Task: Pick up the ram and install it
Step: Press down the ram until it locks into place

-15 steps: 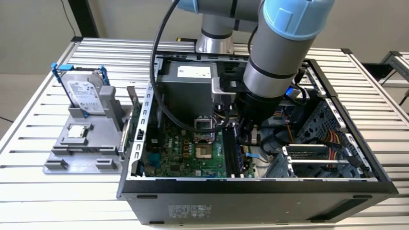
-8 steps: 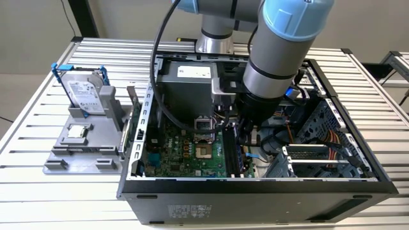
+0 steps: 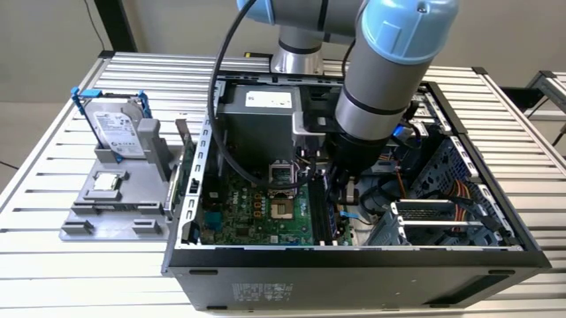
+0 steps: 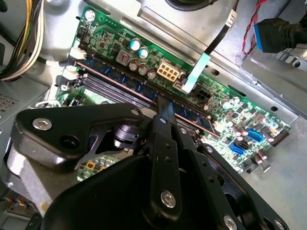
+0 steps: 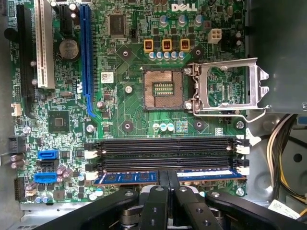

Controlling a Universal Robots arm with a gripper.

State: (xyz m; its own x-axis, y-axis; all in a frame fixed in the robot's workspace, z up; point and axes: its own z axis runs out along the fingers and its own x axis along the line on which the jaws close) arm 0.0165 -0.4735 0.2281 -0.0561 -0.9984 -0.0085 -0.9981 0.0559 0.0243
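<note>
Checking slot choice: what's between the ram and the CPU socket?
In the first wrist view, empty black memory slots lie between the ram and the open CPU socket.

- A table (image 3: 79,278) of ribbed, pale metal slats fills most of the exterior view
- Behind it stands a plain beige wall (image 3: 177,26)
- A dark upright post (image 3: 115,25) rises at the exterior view's left
- At the right edge, what may be a second slatted table (image 3: 553,89)
- Lighting is even and soft

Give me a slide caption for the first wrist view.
Gripper holds the ram in a slot of the motherboard, CPU socket open.
</note>
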